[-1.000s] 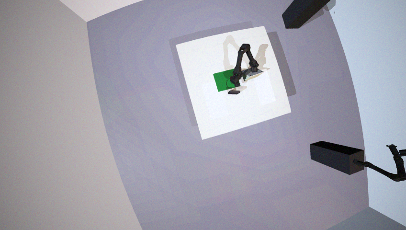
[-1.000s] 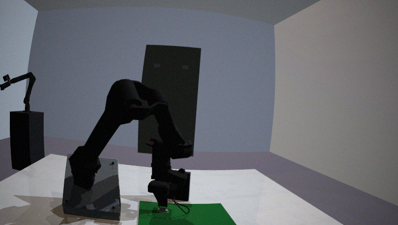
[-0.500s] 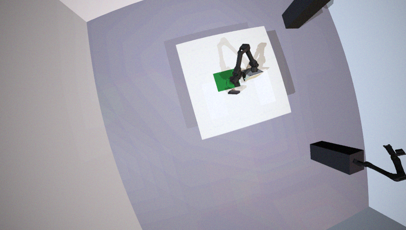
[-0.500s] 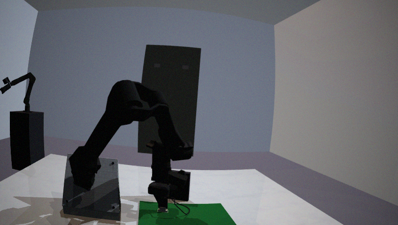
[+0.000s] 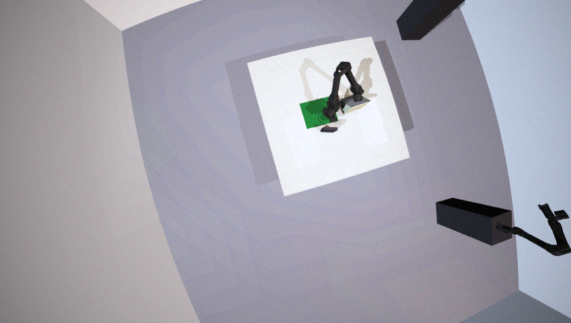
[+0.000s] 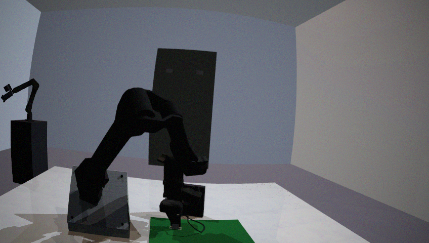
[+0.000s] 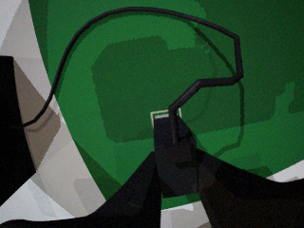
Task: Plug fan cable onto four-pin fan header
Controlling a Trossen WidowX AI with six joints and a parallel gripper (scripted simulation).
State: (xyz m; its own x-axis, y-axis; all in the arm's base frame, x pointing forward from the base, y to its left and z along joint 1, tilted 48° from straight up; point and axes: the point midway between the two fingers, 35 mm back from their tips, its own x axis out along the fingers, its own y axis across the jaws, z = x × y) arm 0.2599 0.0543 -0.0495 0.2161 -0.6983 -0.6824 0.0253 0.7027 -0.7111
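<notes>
I've got the gripper (image 7: pixel 170 132) pointing straight down over the board (image 7: pixel 127 32), fingers pinched on the plug (image 7: pixel 166 128). The plug sits right at the pale header (image 7: pixel 166 114), but from the wrist view I can't tell whether it's fully seated or only resting on top. The exterior view shows the gripper (image 6: pixel 174 221) low on the board (image 6: pixel 222 231), the light header (image 6: pixel 175 227) just under it.

The cable (image 7: pixel 127 15) loops wide across the green and runs off the left edge towards the arm's base.

The risks, as I see them: if the plug is slightly off the pins, pushing harder could tilt it or jam it on the header's edge. The kinked stretch of cable near the plug may pull sideways once I let go. And if I open too little before lifting, a finger could drag the plug back up.
</notes>
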